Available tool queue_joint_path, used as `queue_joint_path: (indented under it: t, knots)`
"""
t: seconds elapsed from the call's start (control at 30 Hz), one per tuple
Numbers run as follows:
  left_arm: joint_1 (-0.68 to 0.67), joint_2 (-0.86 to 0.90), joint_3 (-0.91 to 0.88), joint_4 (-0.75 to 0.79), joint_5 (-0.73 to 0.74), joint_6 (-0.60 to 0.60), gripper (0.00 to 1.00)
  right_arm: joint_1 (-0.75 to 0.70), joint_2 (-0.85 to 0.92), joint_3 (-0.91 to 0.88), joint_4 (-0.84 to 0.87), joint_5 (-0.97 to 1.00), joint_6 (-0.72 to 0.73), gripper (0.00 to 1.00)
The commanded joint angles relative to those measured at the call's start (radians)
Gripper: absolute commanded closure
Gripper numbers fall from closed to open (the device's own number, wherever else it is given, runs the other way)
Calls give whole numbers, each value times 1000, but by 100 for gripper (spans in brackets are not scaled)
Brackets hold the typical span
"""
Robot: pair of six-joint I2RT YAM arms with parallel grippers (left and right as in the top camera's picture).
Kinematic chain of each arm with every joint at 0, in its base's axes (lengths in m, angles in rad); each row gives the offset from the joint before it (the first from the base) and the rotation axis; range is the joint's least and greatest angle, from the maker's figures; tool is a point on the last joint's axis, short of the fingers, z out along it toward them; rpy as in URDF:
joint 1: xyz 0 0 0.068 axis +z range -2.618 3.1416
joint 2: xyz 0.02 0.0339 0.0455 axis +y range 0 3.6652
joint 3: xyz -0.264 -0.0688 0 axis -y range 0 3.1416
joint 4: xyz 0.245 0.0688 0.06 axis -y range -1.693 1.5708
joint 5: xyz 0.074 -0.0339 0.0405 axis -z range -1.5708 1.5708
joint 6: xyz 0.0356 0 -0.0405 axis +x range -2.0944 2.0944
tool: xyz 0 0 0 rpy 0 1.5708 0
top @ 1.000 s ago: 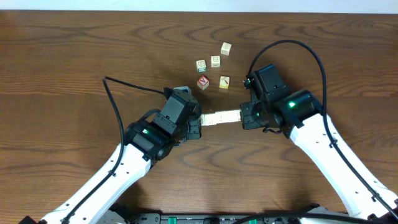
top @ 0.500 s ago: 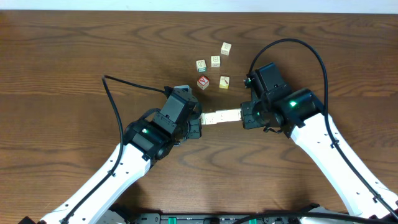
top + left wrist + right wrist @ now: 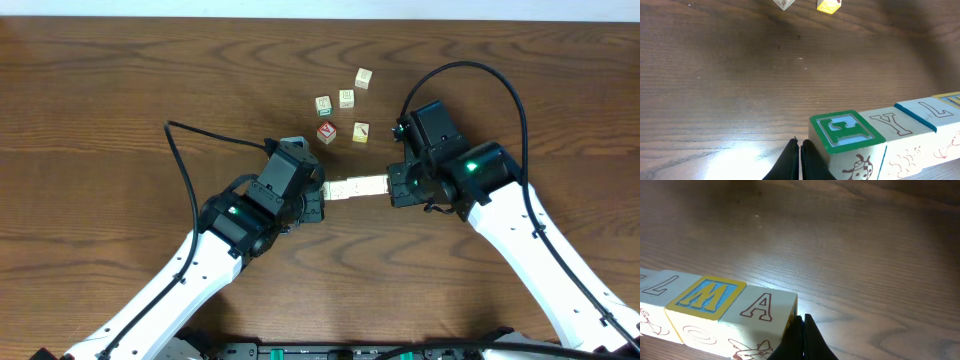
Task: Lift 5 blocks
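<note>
Both grippers were pinched shut, the left gripper (image 3: 318, 194) butting one end of the row of blocks (image 3: 355, 187) and the right gripper (image 3: 391, 186) the other, the row's long axis running straight between them.

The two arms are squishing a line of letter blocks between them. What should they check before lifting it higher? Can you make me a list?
1. Row of five blocks straight, no gaps: ok. I, Y, L, W, A sit face to face.
2. Both tools closed: ok. The left tool and right tool have their fingers together.
3. Left tool against one end: ok, it meets the I block.
4. Right tool against the other end: ok, it meets the A block.
5. Loose blocks out of the way: ok, they lie apart from the row.
6. Row off the table yet: yes.
</note>
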Motion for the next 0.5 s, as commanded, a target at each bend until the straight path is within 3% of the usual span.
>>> queue_joint_path:
  t: [0.0,0.47]
  knots:
    - [-50,-29,125,87,227,0,93,93,3,27,22,-375,-9,99]
    - [-50,-29,125,82,227,2,93,93,3,27,22,-376,-9,99]
